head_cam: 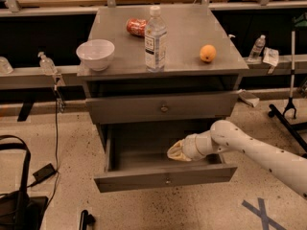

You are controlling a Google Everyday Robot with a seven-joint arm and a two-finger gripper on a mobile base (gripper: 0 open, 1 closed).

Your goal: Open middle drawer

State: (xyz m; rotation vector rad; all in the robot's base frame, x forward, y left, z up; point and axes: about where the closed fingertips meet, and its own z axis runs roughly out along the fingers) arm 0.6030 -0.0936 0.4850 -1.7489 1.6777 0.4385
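Note:
The middle drawer (165, 178) is a grey metal drawer with a small round knob. It is pulled out towards the camera, and its inside looks bare. My gripper (175, 151) is on a white arm that comes in from the right. It reaches into the open drawer, just behind the front panel and right of its centre. Above it, a closed grey drawer front (164, 108) has the same kind of knob. A third front is hidden beneath the open drawer.
On the cabinet top (182, 30) stand a white bowl (96, 54), a water bottle (155, 40), a red can (136, 27) lying down and an orange (207, 53). A black bag (14, 200) and cable lie on the floor at left. Blue tape (261, 212) marks the floor at right.

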